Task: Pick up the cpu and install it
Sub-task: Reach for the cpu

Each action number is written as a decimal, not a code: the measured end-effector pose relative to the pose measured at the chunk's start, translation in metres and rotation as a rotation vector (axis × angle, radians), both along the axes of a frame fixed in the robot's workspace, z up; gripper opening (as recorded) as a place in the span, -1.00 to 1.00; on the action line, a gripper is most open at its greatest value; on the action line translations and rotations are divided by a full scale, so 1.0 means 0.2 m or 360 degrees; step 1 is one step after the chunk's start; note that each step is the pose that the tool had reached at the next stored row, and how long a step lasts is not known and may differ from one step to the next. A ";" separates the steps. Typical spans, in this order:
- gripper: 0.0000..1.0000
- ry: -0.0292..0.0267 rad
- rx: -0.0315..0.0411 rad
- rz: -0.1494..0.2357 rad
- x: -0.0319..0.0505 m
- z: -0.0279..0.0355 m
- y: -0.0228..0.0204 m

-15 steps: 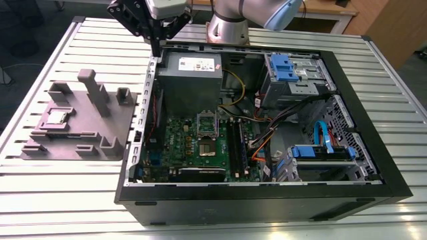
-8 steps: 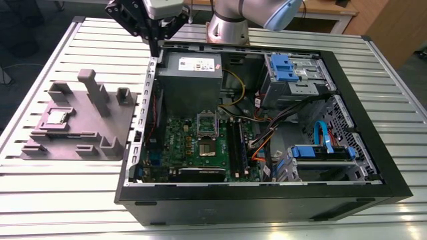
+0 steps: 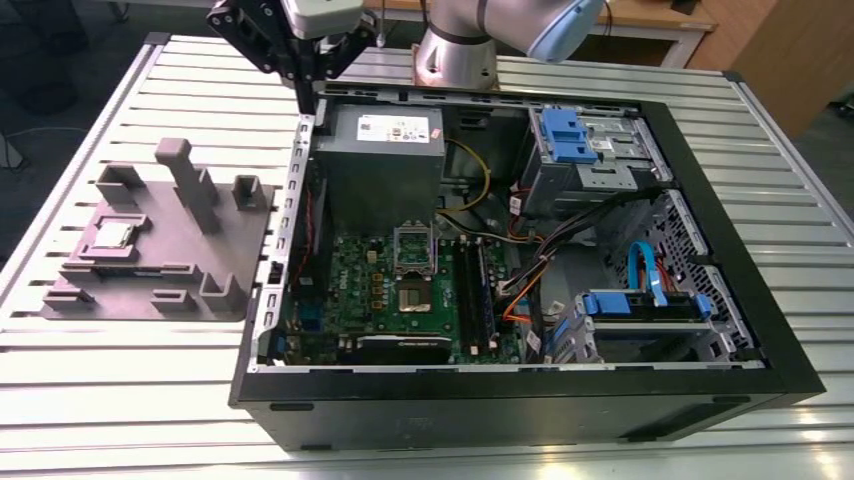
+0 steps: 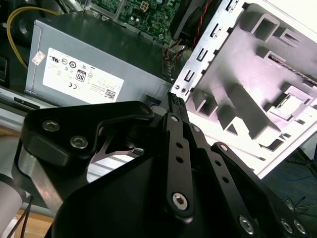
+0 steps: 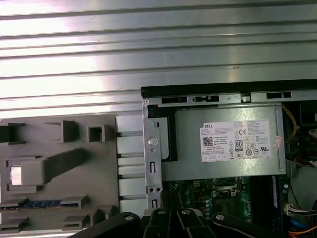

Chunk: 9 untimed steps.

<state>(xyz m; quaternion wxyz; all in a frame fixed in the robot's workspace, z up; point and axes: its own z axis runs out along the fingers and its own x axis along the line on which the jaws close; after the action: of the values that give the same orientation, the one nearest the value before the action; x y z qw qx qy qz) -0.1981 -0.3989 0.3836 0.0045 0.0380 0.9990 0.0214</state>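
Note:
The cpu [image 3: 110, 235] is a small silvery square lying in a recess on the grey plastic plate [image 3: 160, 290], at the exterior view's left. In the second wrist view the cpu [image 4: 292, 105] shows as a pale square on that plate, beyond a tall block. My gripper [image 3: 308, 100] hangs above the far left corner of the open computer case [image 3: 507, 400], well away from the cpu. Its black fingers are pressed together with nothing between them, and the gripper [image 4: 177, 96] is shut. The motherboard socket [image 3: 412, 297] lies open inside the case, its metal frame [image 3: 411, 245] lifted.
A grey power supply [image 3: 380, 150] fills the case's far left corner, just beside and below the gripper. Drive cages with blue parts [image 3: 587, 140] and loose cables [image 3: 534, 270] crowd the case's right side. Upright blocks [image 3: 187, 175] stand on the plate. The ribbed metal table [image 3: 134, 400] lies all around.

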 end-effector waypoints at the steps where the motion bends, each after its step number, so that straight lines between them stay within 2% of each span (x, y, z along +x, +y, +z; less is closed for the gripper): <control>1: -0.80 0.00002 0.0000 0.0000 -0.001 0.000 0.000; 9: -0.80 0.00007 0.0000 0.0000 -0.015 -0.001 0.000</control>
<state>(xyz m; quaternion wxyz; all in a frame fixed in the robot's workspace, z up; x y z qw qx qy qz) -0.2010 -0.3989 0.3833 0.0042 0.0381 0.9990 0.0214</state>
